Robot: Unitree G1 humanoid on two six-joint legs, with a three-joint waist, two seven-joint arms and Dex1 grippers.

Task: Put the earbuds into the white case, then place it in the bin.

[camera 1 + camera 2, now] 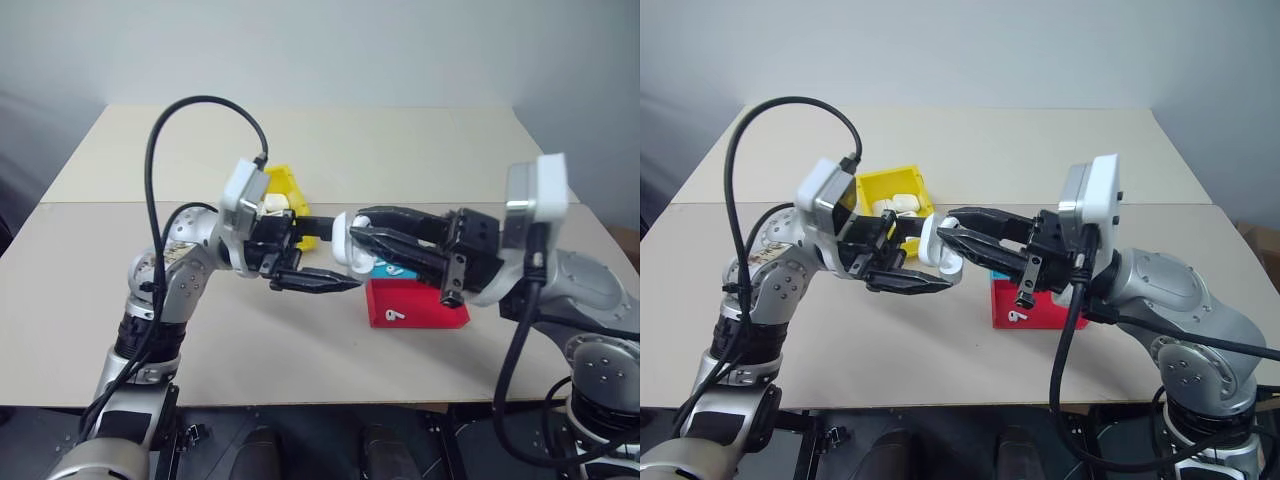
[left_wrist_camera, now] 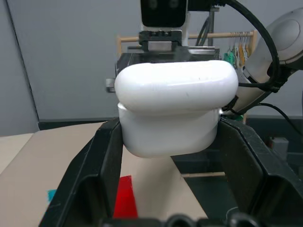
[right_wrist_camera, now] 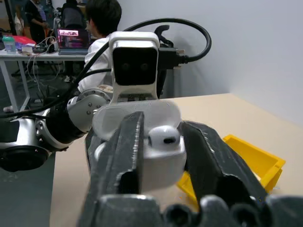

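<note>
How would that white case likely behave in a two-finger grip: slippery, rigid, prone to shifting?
The white case looks glossy and rounded, so probably slippery between the left gripper fingers. It seems rigid plastic. Its hinged lid stands open, an earbud seated inside, so it may flap if bumped.

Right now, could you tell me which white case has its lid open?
The white case held in the left gripper; those in the yellow bin lie shut.

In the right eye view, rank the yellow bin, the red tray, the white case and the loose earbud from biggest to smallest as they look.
1. Yellow bin and red tray: both partly hidden by the arms, so unsure which looks larger.
2. White case, raised nearer the camera.
3. Earbud lying on the red tray, clearly smallest.
</note>
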